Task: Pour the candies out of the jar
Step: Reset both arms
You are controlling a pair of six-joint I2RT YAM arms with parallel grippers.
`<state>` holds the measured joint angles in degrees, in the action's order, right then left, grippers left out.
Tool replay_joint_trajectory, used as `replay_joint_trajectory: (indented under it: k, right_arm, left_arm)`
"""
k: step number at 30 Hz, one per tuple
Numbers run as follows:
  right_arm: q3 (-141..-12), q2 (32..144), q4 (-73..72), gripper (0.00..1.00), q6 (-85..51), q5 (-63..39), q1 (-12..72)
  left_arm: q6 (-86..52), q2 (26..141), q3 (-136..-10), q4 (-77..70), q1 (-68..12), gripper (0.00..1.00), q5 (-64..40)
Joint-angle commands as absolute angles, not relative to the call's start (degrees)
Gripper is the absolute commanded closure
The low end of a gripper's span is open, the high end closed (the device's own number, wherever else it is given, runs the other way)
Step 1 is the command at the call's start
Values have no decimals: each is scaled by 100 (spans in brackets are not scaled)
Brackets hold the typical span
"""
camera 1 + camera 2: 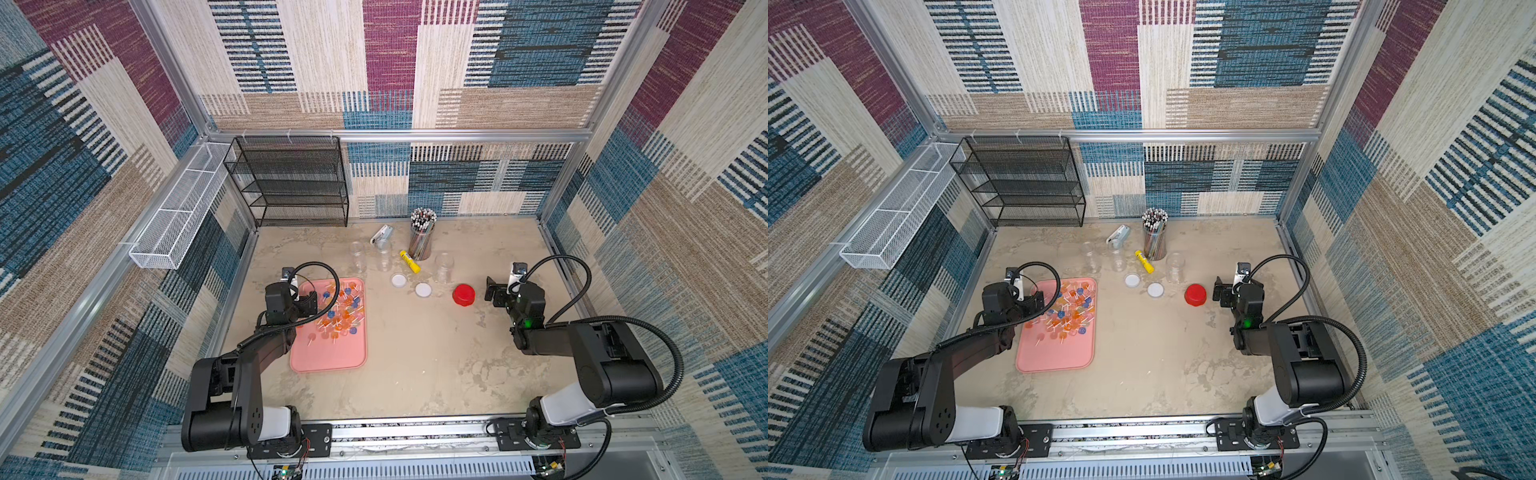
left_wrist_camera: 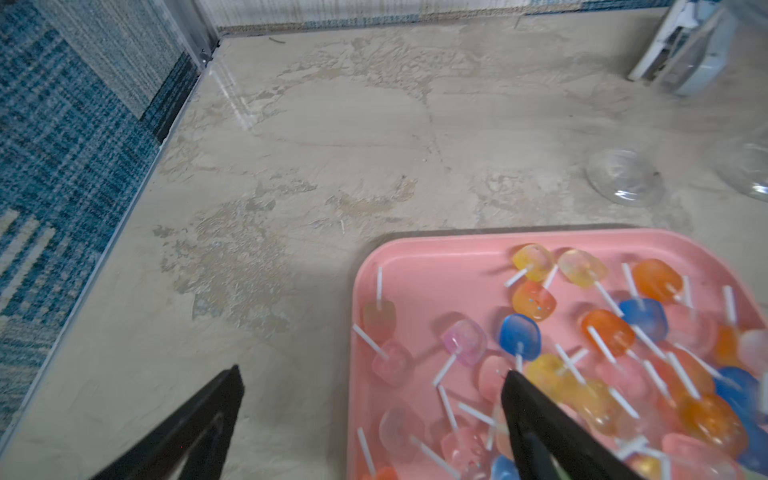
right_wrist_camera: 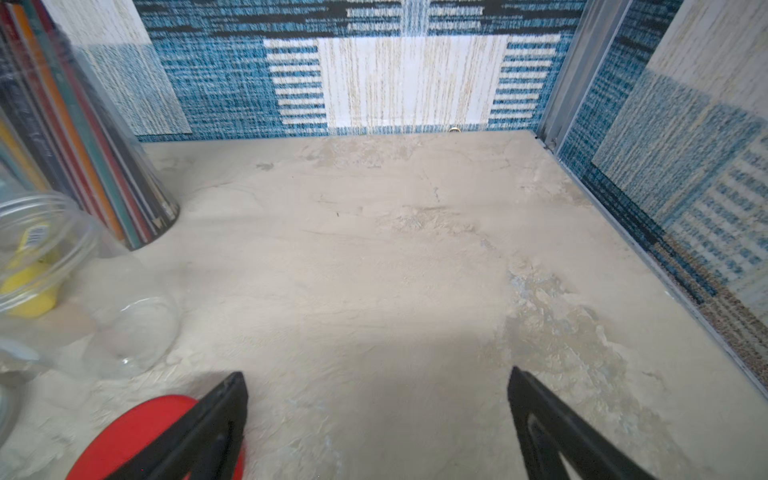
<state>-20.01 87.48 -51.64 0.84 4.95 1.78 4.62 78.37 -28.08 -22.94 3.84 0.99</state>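
The candies (image 1: 338, 311) (image 1: 1069, 311) (image 2: 602, 332), orange, blue, pink and yellow lollipops on white sticks, lie scattered on the far half of a pink tray (image 1: 328, 357) (image 1: 1054, 357) (image 2: 436, 266). Three clear empty jars stand upright behind it; the rightmost jar (image 1: 444, 266) (image 3: 124, 332) is next to a red lid (image 1: 464, 295) (image 3: 137, 436). My left gripper (image 1: 309, 301) (image 2: 372, 370) hovers open over the tray's left edge, holding nothing. My right gripper (image 1: 492, 291) (image 3: 376, 374) is open and empty just right of the red lid.
Two white lids (image 1: 399, 280) (image 1: 423, 289) lie mid-table. At the back are a cup of pencils (image 1: 422, 237), a yellow glue stick (image 1: 409, 261) and a small white device (image 1: 381, 235). A black mesh shelf (image 1: 291, 183) and a white wire basket (image 1: 183, 216) line the back left.
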Motion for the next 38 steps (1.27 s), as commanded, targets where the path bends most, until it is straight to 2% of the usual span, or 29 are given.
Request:
replay_joint_trajectory:
  k: [1, 3, 5, 7, 9, 12, 14, 16, 18, 38]
  right_arm:
    - [-1762, 8659, -6283, 0, 103, 527, 151]
    - [-1631, 8627, -6491, 0, 56, 545, 125]
    - [-1369, 8617, -6909, 0, -26, 563, 73]
    - [-1035, 8929, -7916, 0, -41, 705, 54]
    - [-1124, 8758, -7391, 0, -95, 729, 53]
    - [-1102, 8804, -7542, 0, -77, 738, 62]
    - [-1109, 8769, -7489, 0, -83, 738, 62]
    - [-1102, 8776, -7529, 0, -85, 728, 62]
    - [-1117, 8788, -7526, 0, -64, 716, 62]
    - [-1125, 8788, -7498, 0, -63, 694, 62]
  left_arm:
    - [633, 7738, -2729, -2666, 388, 0, -314]
    - [436, 7747, -2755, -2659, 387, 1, -447]
    - [28, 7842, -2533, -3428, 387, 1, -855]
    - [38, 8044, -2583, -3445, 334, 2, -631]
    - [-133, 8303, -2423, -4165, 358, 1, -231]
    - [-108, 8772, -2173, -5127, 368, 0, -361]
    - [-105, 8644, -2432, -4335, 369, 0, -373]
    - [-53, 8797, -2510, -4426, 369, 0, -521]
    - [67, 8751, -2776, -3857, 338, 0, -611]
    - [53, 8765, -2725, -3981, 334, 0, -591]
